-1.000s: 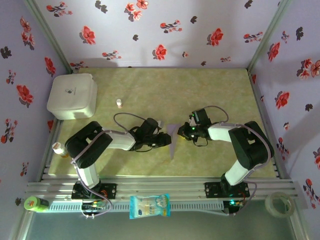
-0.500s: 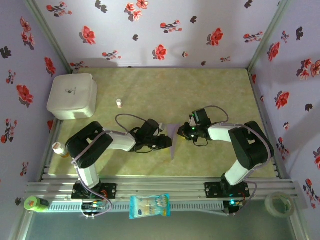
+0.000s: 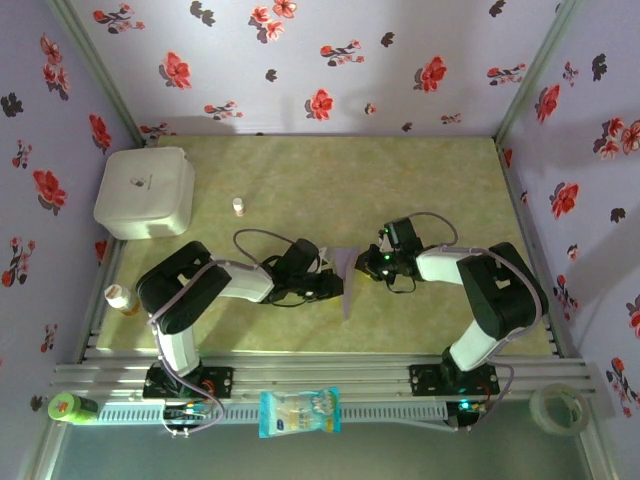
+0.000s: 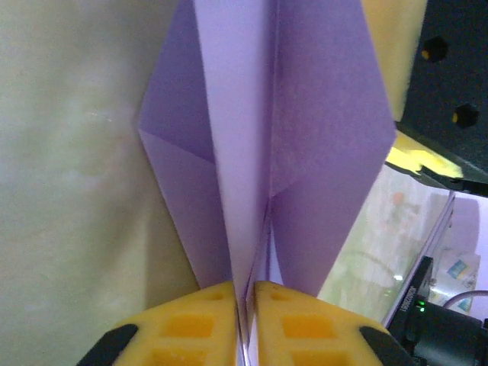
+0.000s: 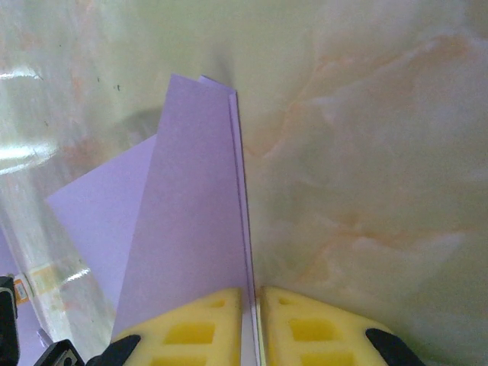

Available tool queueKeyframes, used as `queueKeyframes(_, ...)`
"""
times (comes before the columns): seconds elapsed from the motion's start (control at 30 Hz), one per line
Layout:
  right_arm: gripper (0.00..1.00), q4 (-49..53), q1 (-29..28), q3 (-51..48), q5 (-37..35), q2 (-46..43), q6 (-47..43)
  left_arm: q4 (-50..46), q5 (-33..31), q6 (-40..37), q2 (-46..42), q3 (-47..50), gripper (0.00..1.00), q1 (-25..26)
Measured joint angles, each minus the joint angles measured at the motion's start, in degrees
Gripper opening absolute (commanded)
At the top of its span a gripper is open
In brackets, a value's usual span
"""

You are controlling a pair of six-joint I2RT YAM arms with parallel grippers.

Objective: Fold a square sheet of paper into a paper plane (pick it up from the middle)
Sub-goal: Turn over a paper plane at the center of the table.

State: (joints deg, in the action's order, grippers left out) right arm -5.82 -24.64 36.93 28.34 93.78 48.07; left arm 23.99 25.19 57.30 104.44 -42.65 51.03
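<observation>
Left wrist view has the left gripper point(image 4: 244, 293) with jaws still closing on the paper plane point(image 4: 305, 152) at mid table point(image 4: 69, 191), the right gripper point(image 5: 253, 297) slightly open around its opposite edge.

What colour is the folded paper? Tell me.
Pale lilac, plain. The paper shows best in the left wrist view.

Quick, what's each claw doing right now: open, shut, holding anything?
Left claw: still closing on the paper plane.
Right claw: slightly open around the same paper plane.
</observation>
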Motion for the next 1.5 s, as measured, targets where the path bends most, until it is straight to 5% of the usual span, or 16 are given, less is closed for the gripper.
queueKeyframes(0.33,0.19,0.81,-0.02,-0.02,-0.13,-1.05,-0.04,-1.14,-1.77,0.42,-1.57,0.00,0.00,0.15)
queueKeyframes(0.6,0.26,3.41,-0.13,-0.02,-1.18,-6.49,-0.02,-30.64,-16.76,-6.93,-9.51,-12.04,0.00,0.20)
queueKeyframes(0.83,0.33,0.22,-0.37,-0.02,1.57,-6.78,2.40,-45.75,-23.12,-11.67,-9.27,-18.80,0.00,0.52)
queueKeyframes(1.5,0.34,-12.24,-6.14,3.69,8.17,1.73,11.17,-50.21,-24.85,-14.23,-5.16,-19.54,0.00,2.49)
